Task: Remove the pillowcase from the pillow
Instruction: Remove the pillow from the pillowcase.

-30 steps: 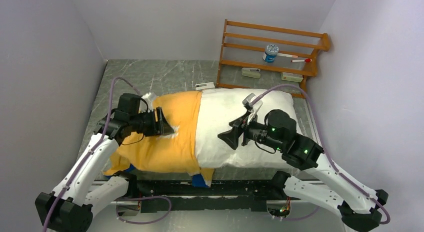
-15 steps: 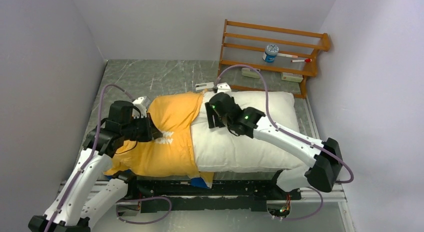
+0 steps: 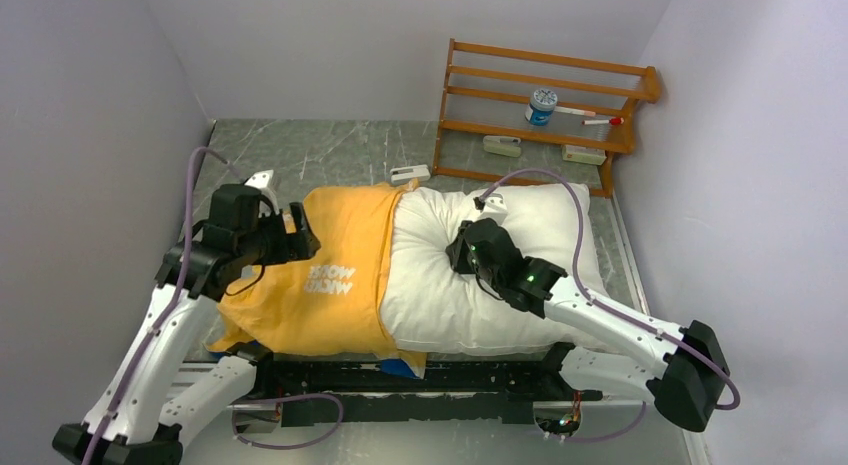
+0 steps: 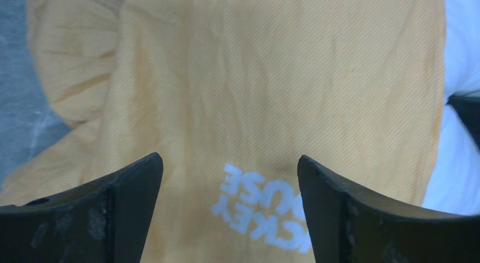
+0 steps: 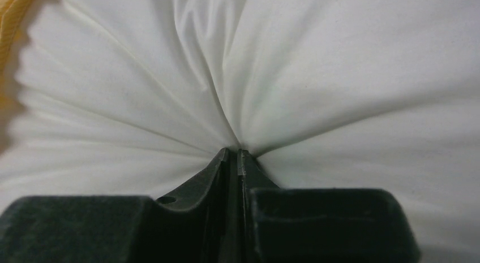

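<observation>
The big white pillow (image 3: 500, 285) lies across the table with its left half inside the orange-yellow pillowcase (image 3: 330, 285), white lettering facing up. A blue bit of the pillowcase shows at the front edge. My left gripper (image 3: 300, 235) hovers over the case's left part, open; in the left wrist view its gripper (image 4: 229, 167) has nothing between the fingers, only the pillowcase (image 4: 271, 76) beneath. My right gripper (image 3: 462, 253) presses into the bare pillow near the case's mouth. In the right wrist view that gripper (image 5: 234, 152) is shut on a pinch of the pillow (image 5: 339, 76), folds radiating from it.
A wooden rack (image 3: 600, 80) stands at the back right, holding a blue-and-white jar (image 3: 541, 105) and small white items. A small white box (image 3: 410, 173) lies on the grey table (image 3: 300, 155) behind the pillow. Walls close in on the left, back and right.
My left gripper let go of the orange fabric, opened wide and drew back left, uncovering the lettering. My right arm moved from above the pillow to its middle and shut on the white fabric.
</observation>
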`<state>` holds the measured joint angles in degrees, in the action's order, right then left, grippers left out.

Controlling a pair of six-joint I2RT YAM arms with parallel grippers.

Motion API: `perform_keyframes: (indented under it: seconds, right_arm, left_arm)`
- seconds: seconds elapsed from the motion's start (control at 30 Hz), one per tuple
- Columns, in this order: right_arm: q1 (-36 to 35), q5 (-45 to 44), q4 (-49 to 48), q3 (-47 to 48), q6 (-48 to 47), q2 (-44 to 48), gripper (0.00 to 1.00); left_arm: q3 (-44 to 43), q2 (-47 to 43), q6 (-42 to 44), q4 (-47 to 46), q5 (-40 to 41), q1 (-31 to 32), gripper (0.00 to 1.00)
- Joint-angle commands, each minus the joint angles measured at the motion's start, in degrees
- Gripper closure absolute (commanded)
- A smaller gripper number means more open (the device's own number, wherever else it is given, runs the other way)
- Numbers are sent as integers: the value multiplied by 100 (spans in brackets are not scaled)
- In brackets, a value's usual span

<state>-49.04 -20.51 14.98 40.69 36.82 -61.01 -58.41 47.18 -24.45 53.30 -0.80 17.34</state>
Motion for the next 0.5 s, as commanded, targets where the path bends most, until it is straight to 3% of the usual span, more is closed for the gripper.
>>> perform_keyframes:
  seconds: [0.0,0.13,0.3,0.37,0.47]
  right_arm:
    - [29,575,1116,-428,175,-312,86]
    - [23,616,1187,-428,97,-300,86]
    - [20,735,1308,-437,21,-132,83]
    - [23,753,1426,-372,-46,-4,81]
    - [17,962,1492,-109,-446,314,75]
  left_arm:
    - [-219,388,153,-1038,-516,-27,4]
    - [-470,1402,178,-1622,-1263,-29,3]
    - [-115,2498,21,-2651,-1639,-38,4]
    - [16,2896,-29,-2881,-2211,-38,19]
    - [509,2898,-263,-3498,-3119,-7,68]
